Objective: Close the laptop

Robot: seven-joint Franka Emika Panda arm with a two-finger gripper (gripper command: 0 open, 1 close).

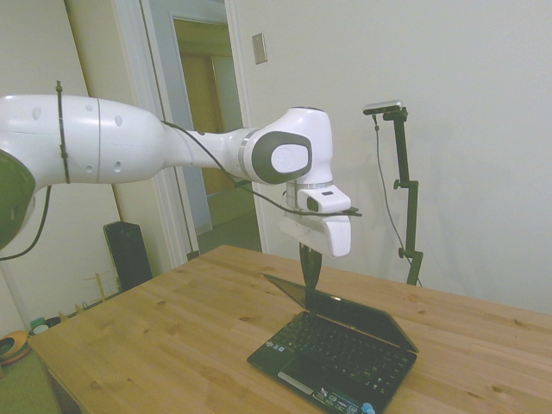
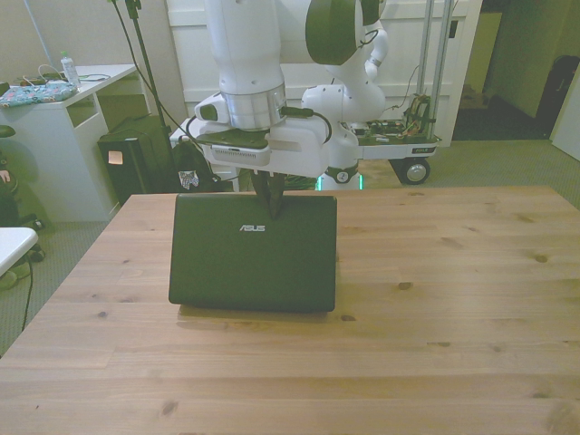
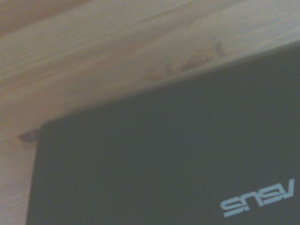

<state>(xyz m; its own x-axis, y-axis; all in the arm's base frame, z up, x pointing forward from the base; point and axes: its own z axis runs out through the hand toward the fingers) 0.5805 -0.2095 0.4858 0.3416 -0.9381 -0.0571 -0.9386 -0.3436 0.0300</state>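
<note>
Laptop (image 1: 338,349): sitting on the wooden table (image 1: 155,336), its lid tilting low over the keyboard, partly open.
Lid back: showing a pale logo in the wrist view (image 3: 260,199).
Gripper (image 1: 310,269): pointing down, fingers pressing together with no gap showing, tips over the lid's back near the logo.

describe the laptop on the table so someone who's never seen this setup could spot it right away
On the wooden table, look directly under the white arm's end effector. There sits the laptop, a small black netbook with its lid tilted partly down over the keyboard. It is the only object on the tabletop, with a silver logo on the lid's back.
</note>
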